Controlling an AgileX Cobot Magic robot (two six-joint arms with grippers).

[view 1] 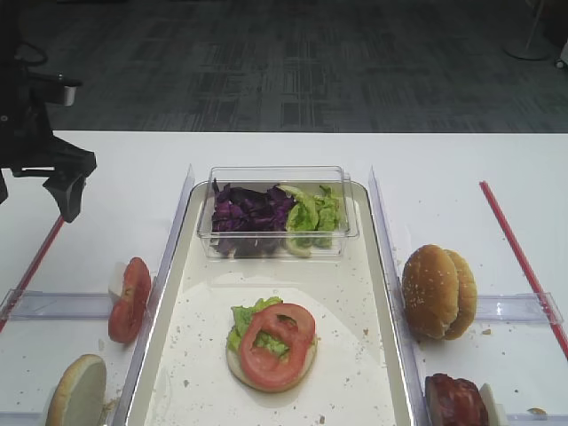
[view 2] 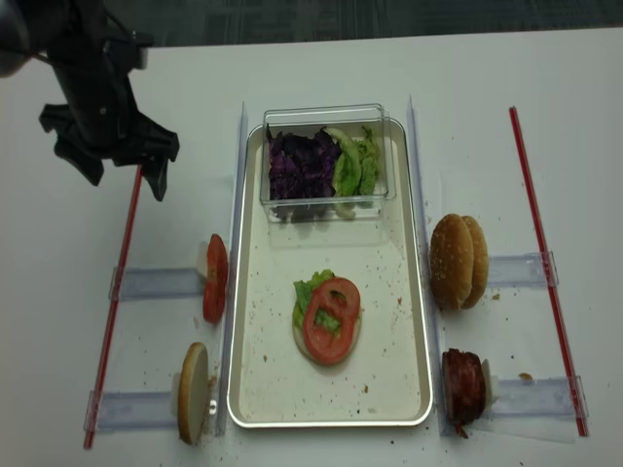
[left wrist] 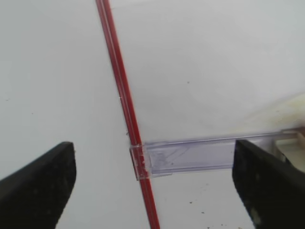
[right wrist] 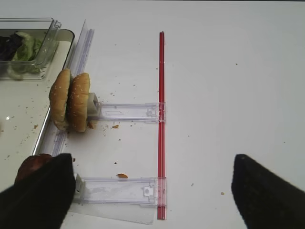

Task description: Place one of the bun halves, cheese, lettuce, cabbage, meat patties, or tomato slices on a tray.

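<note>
On the tray lies a bun base topped with lettuce and a holed tomato slice. Cabbage and more lettuce fill a clear tub. Left of the tray stand tomato slices and a bun half. To the right stand bun halves and meat patties. No cheese shows. My left gripper hangs open and empty over the left red strip. My right gripper is open and empty away from the patties.
Red strips bound both sides of the work area. Clear plastic rails hold the upright food pieces. Clear dividers line the tray's long sides. Crumbs dot the white table.
</note>
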